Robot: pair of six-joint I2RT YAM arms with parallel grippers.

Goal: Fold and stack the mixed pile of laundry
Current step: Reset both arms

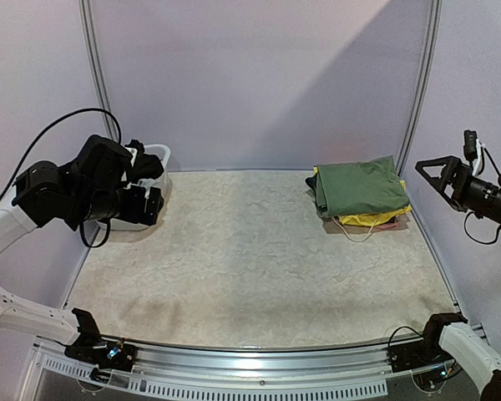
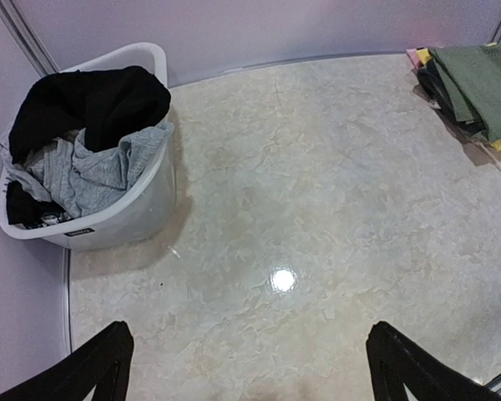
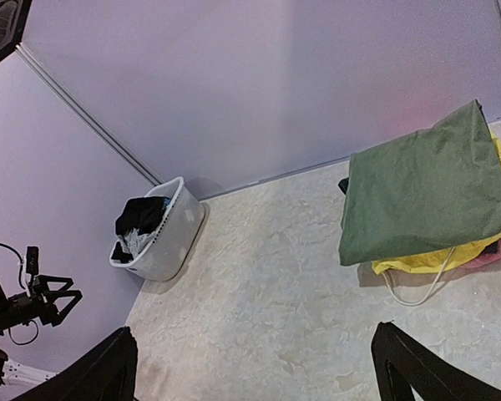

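The mixed laundry pile point(image 2: 83, 142) is black and grey garments heaped in a white tub point(image 2: 125, 221) at the far left of the table. At the far right lies a folded stack: an olive-green T-shirt point(image 1: 359, 188) on top, and under it a yellow garment point(image 3: 438, 257) with a white drawstring point(image 3: 417, 292). My left gripper point(image 2: 250, 334) hangs open above bare table, to the right of the tub and nearer than it, holding nothing. My right gripper point(image 1: 422, 167) is raised at the right edge beside the stack, open and holding nothing, its fingers wide apart point(image 3: 255, 334).
Pale walls with metal rails close off the back and both sides. A pink edge point(image 3: 484, 255) shows under the yellow garment. The marbled table surface point(image 1: 250, 259) stretches between tub and stack. The arm bases sit at the near corners.
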